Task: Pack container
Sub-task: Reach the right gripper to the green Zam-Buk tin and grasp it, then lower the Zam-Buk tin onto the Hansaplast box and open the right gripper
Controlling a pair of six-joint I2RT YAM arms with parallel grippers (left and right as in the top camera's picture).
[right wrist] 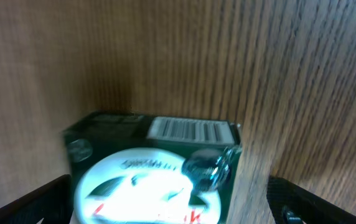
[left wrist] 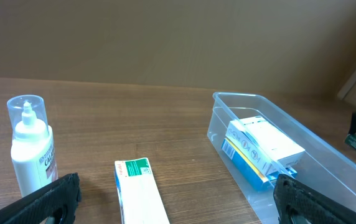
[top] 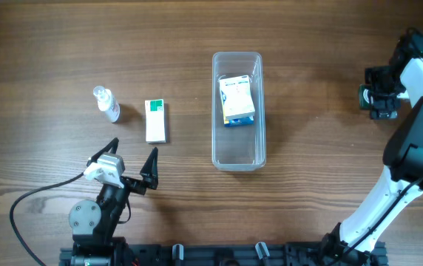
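Container [top: 238, 153]: frame centre, on table [top: 308, 44], holding a white box on a blue one [top: 237, 100].
Green-white box [top: 155, 120]: left, apart.
Bottle [top: 107, 104]: farther left.
Left gripper [top: 134, 148]: lower left, spread, empty.
Right gripper [top: 380, 100]: upper right, spread astride a dark box [right wrist: 153, 168].

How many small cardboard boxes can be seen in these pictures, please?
4. A white box lies on a blue one inside the container; a green-and-white box lies on the table left of it; a dark green box stands at the far right. I see no hidden ones.

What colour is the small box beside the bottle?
White box, green at one end; left wrist view shows it best.
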